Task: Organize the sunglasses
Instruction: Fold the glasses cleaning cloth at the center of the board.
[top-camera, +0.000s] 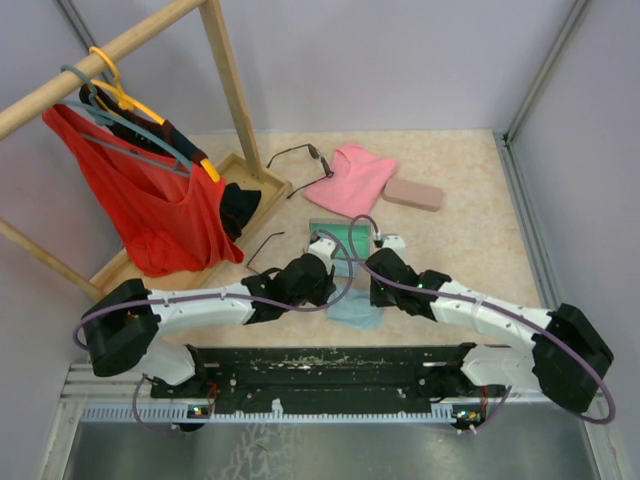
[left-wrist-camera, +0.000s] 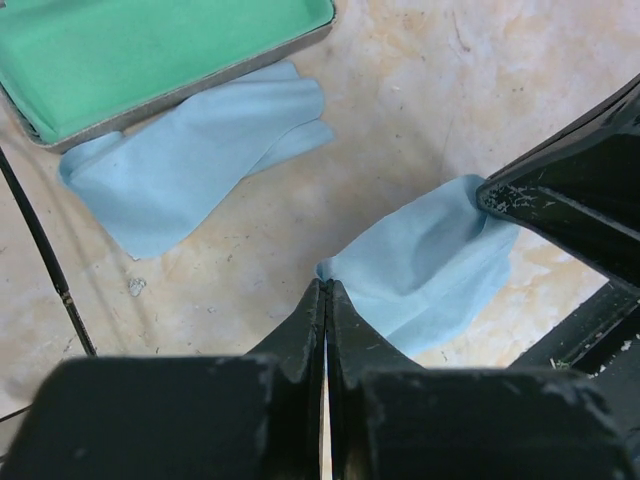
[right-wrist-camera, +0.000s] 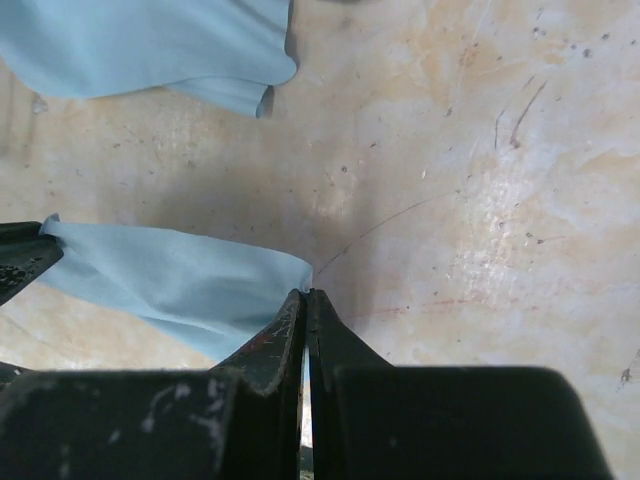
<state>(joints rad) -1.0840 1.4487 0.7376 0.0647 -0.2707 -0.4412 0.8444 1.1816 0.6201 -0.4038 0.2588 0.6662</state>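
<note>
Furthest left, the near pair of sunglasses (top-camera: 263, 247) lies on the table (top-camera: 470, 240) just beside my left forearm. A sideways swing of that arm could drag it or bend its thin frame. The far pair of sunglasses (top-camera: 312, 153) lies beyond, by the wooden rack (top-camera: 232, 90), well apart from both arms. Neither pair is in a case.

My left tool (left-wrist-camera: 325, 290) is clamped shut on one corner of a light-blue cloth (left-wrist-camera: 430, 265), with only the edge between the jaws, so a tug could pull it free. The cloth spans to my right tool (right-wrist-camera: 308, 295), which is shut on the opposite corner. If the arms part unevenly, one pinch gives and the cloth drops crumpled. It looks slightly slack, though I cannot be sure.

The open green-lined case (left-wrist-camera: 150, 50) sits just beyond, its edge over a second cloth (left-wrist-camera: 190, 150), and a careless sweep could shove both.
</note>
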